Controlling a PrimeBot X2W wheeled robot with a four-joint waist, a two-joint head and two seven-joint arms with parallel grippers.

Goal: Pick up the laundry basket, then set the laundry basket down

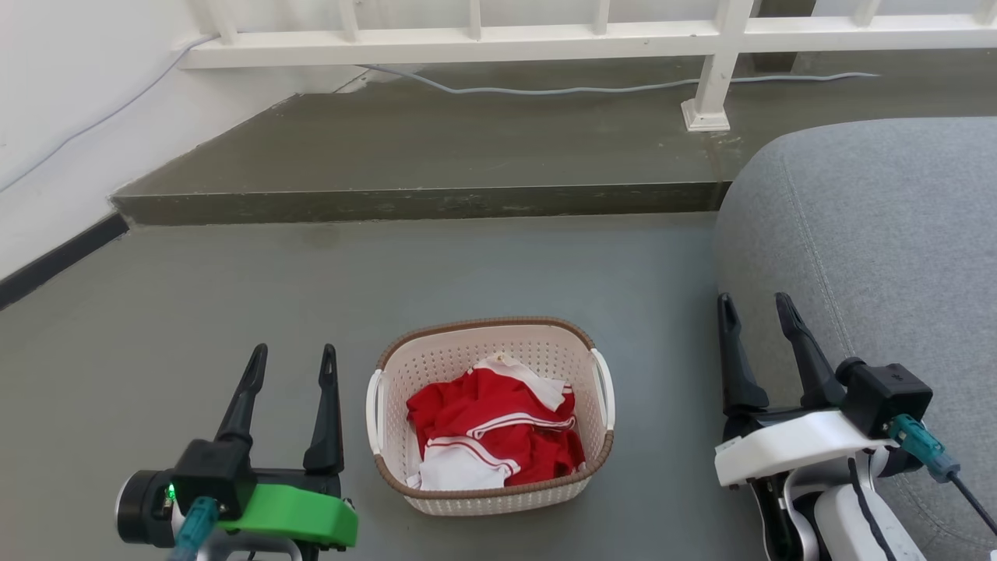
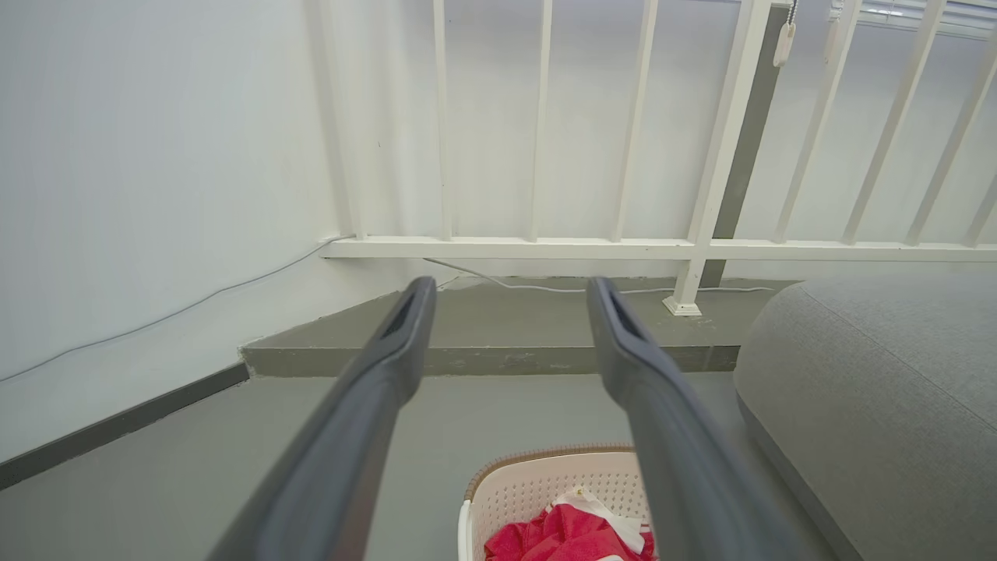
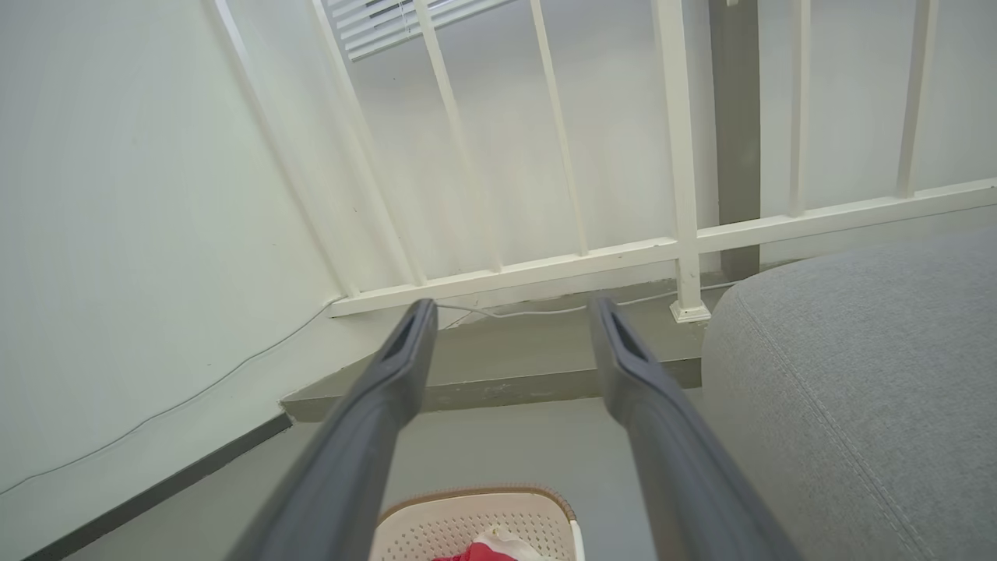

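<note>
The laundry basket (image 1: pixel 436 366) is a small cream perforated tub with a brown woven-look rim and white side handles. It stands on the grey floor, holding red and white clothes (image 1: pixel 491 432). To its left my left gripper (image 1: pixel 294 360) is open and empty, apart from the basket. My right gripper (image 1: pixel 754 305) is open and empty too, to the basket's right, beside the grey sofa. The left wrist view shows the basket's far rim (image 2: pixel 545 454) low between my fingers (image 2: pixel 506 292). In the right wrist view the rim (image 3: pixel 475 497) sits at the bottom under my open gripper (image 3: pixel 510 312).
A grey sofa (image 1: pixel 880 234) fills the right side, close to my right arm. A raised concrete step (image 1: pixel 420 199) runs across behind the basket, with a white railing (image 1: pixel 716 70) and a cable (image 1: pixel 592 88) on it. A white wall (image 1: pixel 54 117) stands on the left.
</note>
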